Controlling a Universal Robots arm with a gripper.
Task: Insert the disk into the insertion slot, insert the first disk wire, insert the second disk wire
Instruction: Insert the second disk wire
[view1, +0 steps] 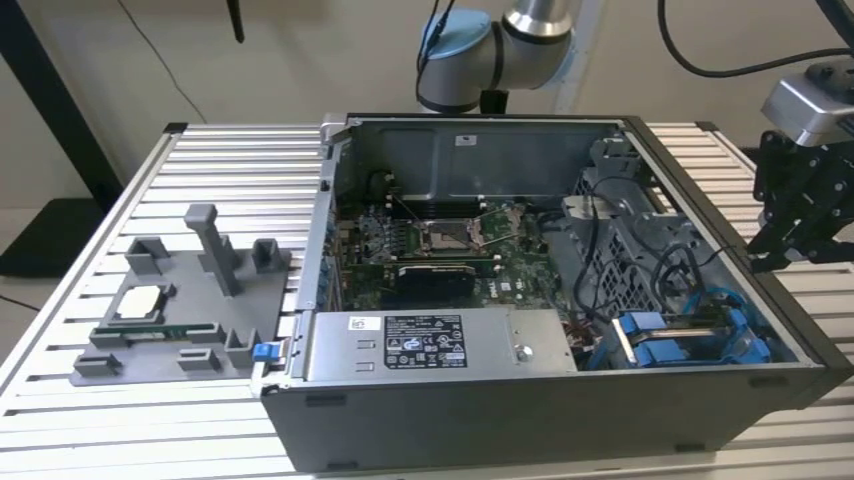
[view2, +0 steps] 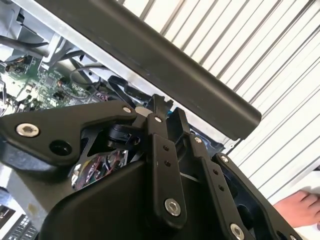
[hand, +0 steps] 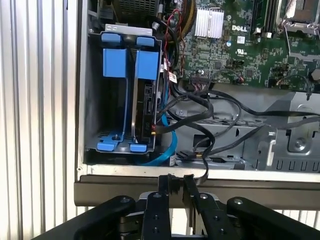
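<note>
Your first wrist view shows the silver-grey, blue-framed disk (hand: 145, 107) edge-on, lengthways in the grey sheet-metal slot (hand: 92, 100); the exterior view puts your clenched pincer (view1: 771, 255) outside the black case (view1: 534, 425).

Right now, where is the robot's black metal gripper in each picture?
Exterior view: the black metal gripper hangs at the exterior view's right, outside the dark side rim of the open black computer case.
First wrist view: the gripper is in the foreground, just outside that rim.
Second wrist view: the gripper is in the foreground, beside that rim.
Shared landmark: the dark side rim.
</note>
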